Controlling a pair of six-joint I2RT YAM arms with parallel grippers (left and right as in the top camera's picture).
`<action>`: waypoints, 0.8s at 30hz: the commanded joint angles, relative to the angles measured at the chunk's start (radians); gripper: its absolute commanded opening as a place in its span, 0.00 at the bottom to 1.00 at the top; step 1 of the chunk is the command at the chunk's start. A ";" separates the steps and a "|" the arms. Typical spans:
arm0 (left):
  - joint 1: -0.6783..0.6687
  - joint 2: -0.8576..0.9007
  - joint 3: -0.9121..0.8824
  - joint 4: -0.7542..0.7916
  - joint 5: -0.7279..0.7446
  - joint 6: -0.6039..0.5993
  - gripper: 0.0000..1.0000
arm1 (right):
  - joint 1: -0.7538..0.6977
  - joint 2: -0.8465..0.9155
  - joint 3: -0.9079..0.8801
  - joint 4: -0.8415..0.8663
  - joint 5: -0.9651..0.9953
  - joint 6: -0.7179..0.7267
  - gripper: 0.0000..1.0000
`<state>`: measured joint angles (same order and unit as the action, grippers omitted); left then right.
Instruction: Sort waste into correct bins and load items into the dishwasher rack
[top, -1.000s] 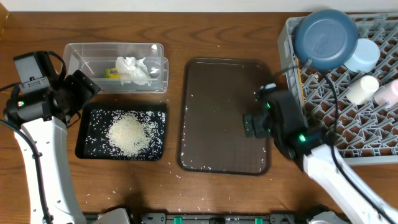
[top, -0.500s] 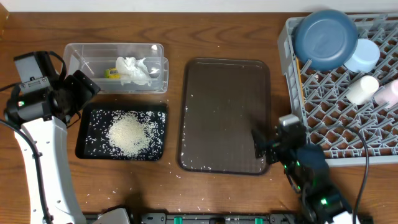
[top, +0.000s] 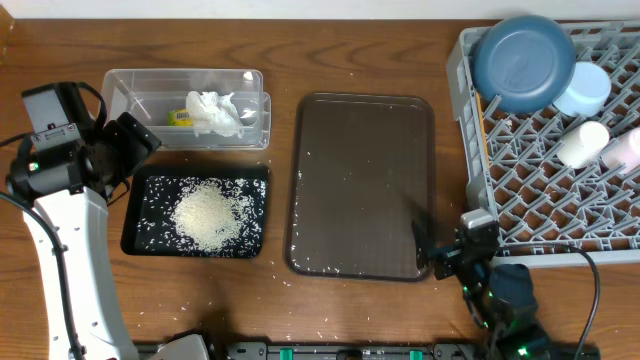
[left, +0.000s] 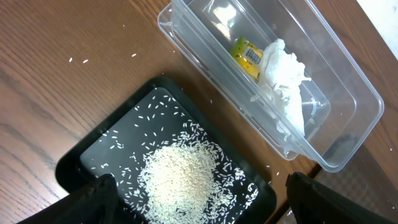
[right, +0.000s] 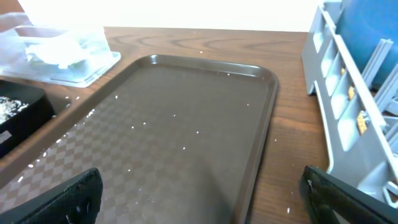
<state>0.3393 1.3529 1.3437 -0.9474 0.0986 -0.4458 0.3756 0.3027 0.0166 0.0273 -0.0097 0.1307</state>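
My left hand (left: 202, 204) and right hand (right: 208, 199) gape empty — rice (top: 207, 215) at nine o'clock looks loose, unpinchable; I'd grip the rim of the black tray (top: 133, 243).

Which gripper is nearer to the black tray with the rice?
Left. The left gripper is at the black tray's left corner; the right gripper is by the brown tray's near right corner.

- Worktop (top: 380, 50): brown wood grain, smooth, faint sheen.
- Box (left: 339, 121): clear glossy plastic.
- Napkin (left: 283, 74): crumpled white paper.
- Serving tray (right: 186, 124): brown, fine chequered texture, slight gloss.
- Rack (top: 470, 120): grey matt plastic.
- Plate (top: 522, 62): dark blue, smooth, satin.
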 joint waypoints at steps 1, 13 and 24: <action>0.005 0.000 0.008 -0.006 -0.005 -0.005 0.90 | -0.045 -0.058 -0.011 -0.024 -0.032 -0.009 0.99; 0.005 0.000 0.008 -0.006 -0.005 -0.005 0.90 | -0.192 -0.201 -0.011 -0.098 -0.055 -0.009 0.99; 0.005 0.000 0.008 -0.006 -0.005 -0.005 0.89 | -0.296 -0.298 -0.011 -0.096 -0.055 -0.008 0.99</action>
<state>0.3393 1.3529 1.3441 -0.9474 0.0986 -0.4454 0.1062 0.0132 0.0090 -0.0677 -0.0566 0.1284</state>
